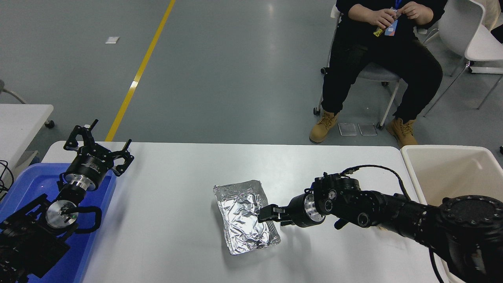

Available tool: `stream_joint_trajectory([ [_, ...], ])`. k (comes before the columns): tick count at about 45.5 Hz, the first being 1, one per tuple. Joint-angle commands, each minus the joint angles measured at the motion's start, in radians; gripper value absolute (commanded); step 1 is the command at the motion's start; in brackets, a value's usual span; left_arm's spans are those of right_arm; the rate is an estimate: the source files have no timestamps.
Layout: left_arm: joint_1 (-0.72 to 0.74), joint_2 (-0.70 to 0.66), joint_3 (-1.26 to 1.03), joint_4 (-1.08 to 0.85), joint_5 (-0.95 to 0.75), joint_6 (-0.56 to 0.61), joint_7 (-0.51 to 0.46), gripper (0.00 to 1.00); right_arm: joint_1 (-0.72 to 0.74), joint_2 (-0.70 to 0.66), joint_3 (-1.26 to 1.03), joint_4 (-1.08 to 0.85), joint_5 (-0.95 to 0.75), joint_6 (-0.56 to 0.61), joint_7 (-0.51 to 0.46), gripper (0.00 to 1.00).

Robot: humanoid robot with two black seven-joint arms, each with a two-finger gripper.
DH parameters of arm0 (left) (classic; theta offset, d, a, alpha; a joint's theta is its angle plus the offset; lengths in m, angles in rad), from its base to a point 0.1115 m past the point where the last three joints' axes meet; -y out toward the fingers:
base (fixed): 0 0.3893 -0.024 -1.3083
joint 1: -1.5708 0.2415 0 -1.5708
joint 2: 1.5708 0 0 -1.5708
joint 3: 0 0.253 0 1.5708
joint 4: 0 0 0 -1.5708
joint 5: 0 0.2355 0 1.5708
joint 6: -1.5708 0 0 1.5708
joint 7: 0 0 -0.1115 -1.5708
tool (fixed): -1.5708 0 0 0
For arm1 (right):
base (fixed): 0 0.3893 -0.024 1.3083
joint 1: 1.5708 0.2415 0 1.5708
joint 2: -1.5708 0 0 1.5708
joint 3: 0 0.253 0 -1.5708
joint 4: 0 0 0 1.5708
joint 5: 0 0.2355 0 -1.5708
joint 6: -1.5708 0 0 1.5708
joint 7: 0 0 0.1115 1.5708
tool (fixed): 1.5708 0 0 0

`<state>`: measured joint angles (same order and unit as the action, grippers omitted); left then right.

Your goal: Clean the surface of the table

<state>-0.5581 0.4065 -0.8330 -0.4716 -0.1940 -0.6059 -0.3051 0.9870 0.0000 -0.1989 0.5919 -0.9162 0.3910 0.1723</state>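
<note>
The table surface (177,204) is a wide white top. A crumpled silver foil tray (241,212) lies at its middle, long side running away from me. My right gripper (264,215) reaches in from the right and sits low at the tray's right rim, its tip over the rim's edge. The arm hides how its jaws stand. My left gripper (99,146) is parked open at the table's left end, above the corner of a blue bin.
A blue bin (27,184) stands at the left edge and a cream plastic tub (444,151) at the right end. A smaller white table (19,118) stands further left. A person (377,59) sits on a chair beyond the far right corner.
</note>
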Motion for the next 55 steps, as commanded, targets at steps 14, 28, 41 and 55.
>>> stream_joint_trajectory([
  [14, 0.001, 0.000, 0.000, -0.001, -0.001, 0.000, 0.000, 1.00, -0.002, 0.000, -0.037, -0.003, -0.079, 0.002, 0.065, 0.41],
  [28, 0.000, 0.000, 0.000, -0.001, 0.001, 0.000, 0.000, 1.00, -0.002, 0.000, -0.057, -0.012, -0.101, 0.005, 0.101, 0.10],
  [41, 0.000, 0.000, 0.000, 0.001, -0.001, 0.000, 0.000, 1.00, 0.006, 0.000, -0.059, -0.014, -0.104, 0.006, 0.111, 0.00],
  [55, 0.000, 0.000, 0.000, -0.001, -0.001, 0.000, 0.000, 1.00, 0.039, 0.000, -0.050, -0.014, -0.104, 0.006, 0.145, 0.00],
])
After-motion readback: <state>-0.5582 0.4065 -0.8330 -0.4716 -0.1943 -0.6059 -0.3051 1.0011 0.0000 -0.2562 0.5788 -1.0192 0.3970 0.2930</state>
